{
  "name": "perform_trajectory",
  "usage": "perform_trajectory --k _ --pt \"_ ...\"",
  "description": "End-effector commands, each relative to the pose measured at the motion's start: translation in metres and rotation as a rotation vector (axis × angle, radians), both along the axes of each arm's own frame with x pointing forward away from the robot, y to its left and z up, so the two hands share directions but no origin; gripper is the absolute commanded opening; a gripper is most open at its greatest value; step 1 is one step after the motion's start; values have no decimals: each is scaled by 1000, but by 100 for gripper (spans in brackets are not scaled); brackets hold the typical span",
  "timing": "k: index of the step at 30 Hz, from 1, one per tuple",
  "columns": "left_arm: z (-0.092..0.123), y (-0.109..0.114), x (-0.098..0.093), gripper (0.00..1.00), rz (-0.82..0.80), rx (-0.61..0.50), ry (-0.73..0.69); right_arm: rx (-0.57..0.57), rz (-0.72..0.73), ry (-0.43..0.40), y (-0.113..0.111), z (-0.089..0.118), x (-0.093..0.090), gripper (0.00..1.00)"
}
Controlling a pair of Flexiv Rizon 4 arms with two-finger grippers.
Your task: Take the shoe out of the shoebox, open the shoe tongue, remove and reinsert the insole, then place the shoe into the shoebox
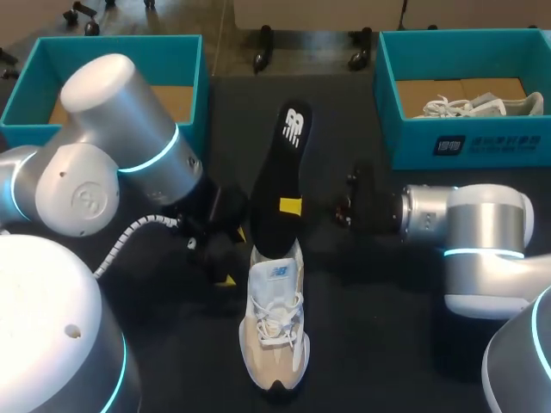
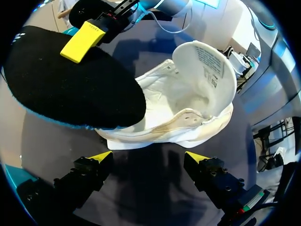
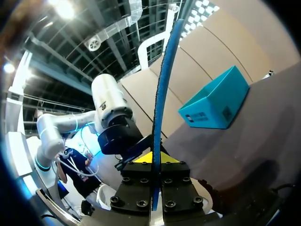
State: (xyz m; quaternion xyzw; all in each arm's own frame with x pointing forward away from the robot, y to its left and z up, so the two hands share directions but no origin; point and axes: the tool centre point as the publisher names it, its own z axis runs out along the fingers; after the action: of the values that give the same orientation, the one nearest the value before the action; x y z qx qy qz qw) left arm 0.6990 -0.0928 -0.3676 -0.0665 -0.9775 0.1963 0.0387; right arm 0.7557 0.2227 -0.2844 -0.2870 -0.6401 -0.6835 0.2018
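My right gripper point(image 1: 291, 206) grips the insole point(image 1: 288, 146); my left gripper point(image 2: 148, 157) gapes wide beside the shoe point(image 1: 275, 344). I'd brace the heel and keep the insole in line with the opening.

Two teal shoeboxes stand on the desk point(image 1: 379, 327): the left shoebox point(image 1: 112, 43) in the upper left of the frame, the right shoebox point(image 1: 465, 142) in the upper right. There are two pale shoes, one sneaker point(image 1: 274, 327) at lower centre and a second sneaker point(image 1: 482, 106) inside the right shoebox. One black insole point(image 1: 280, 185) shows at centre, plus two arms, each with one pincer: the left pincer point(image 2: 148, 157) and the right pincer point(image 3: 153, 157).
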Motion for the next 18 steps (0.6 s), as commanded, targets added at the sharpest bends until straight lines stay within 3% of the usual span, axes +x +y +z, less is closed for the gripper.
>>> perform_trajectory --k 1,18 --pt "-2 -3 -2 100 4 7 -6 -19 -9 8 4 3 1 0" --pt "2 -3 -3 100 37 10 -33 -72 -39 8 4 -1 4 0"
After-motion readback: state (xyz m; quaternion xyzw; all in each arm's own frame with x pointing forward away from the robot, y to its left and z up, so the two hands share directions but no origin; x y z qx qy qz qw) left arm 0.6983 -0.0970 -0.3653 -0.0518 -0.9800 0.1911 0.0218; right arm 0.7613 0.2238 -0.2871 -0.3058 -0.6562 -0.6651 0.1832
